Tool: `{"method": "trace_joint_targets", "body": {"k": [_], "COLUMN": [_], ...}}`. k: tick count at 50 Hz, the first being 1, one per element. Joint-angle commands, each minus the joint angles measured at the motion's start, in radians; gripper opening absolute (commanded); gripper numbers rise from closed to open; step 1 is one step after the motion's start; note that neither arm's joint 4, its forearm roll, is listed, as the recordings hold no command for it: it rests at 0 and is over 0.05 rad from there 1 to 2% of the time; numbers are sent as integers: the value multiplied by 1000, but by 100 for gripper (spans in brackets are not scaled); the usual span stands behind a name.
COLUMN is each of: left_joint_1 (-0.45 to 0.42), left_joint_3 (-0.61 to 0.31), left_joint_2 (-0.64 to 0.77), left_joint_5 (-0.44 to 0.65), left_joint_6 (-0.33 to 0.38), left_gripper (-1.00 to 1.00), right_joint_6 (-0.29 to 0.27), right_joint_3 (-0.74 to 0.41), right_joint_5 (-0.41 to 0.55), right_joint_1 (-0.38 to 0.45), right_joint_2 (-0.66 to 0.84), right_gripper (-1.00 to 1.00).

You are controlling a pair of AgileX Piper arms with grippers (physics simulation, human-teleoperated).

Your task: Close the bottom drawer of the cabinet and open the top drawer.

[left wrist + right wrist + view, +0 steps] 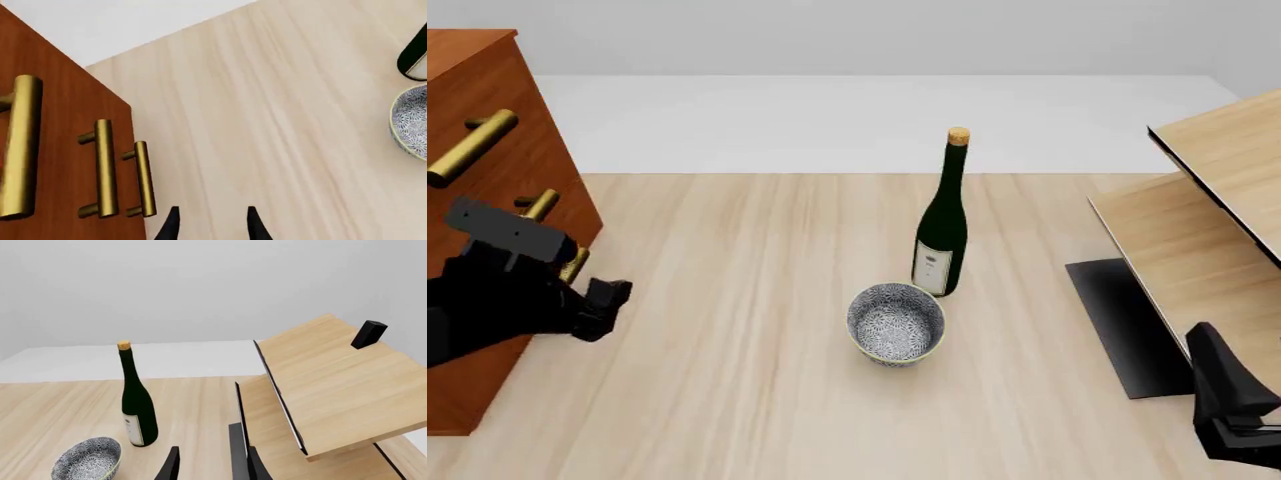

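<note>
I'm on the L arm. The cabinet point(487, 120) sits at the table's left edge, well apart from the bottle point(941, 225) and bowl point(896, 323) mid-table. My left gripper point(607, 305) hovers just beside the cabinet front, low down, by the lowest handle. In the L wrist view the fingertips point(171, 225) stand a narrow gap apart, nothing between them, over bare table point(267, 125), with the cabinet face off to one side of the jaws, not ahead of them.

All three fronts look flush in that view, so I judge the bottom drawer point(137, 220) is already in, or close to it; can't be sure from here. Next up is the top drawer point(494, 90). Its handle point(471, 148) lies above the L gripper, up the cabinet face. In the wrist view the three bars run parallel, side by side across the face. I'd have to raise the wrist and turn toward the face so the jaws straddle the bar crosswise.

L arm is far nearer. The right gripper point(1228, 400) is parked well away from the cabinet, by the pale wood panels point(1214, 200); jaws slightly apart, empty.

Count: 1 cabinet, 3 drawers, 3 brass handles, 1 bottle, 1 bowl, 2 grippers.
</note>
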Motion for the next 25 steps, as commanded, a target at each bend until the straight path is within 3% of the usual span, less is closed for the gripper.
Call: {"method": "trace_joint_targets", "body": {"k": [1, 7, 12, 25], "left_joint_1": [-52, -91, -94, -75], "left_joint_3": [-64, -65, -25, 34], "left_joint_2": [-46, -36, -89, -129], "left_joint_5": [-6, -42, -105, -222], "left_joint_6": [104, 157, 298, 519], "left_gripper": [100, 100, 100, 100], "right_joint_6": [3, 2, 7, 7], "right_joint_3": [0, 0, 0, 0], "right_joint_5": [-5, -7, -14, -11], "right_joint_1": [-2, -2, -6, -5], "right_joint_2": [5, 8, 16, 14], "right_gripper": [100, 100, 100, 100]}}
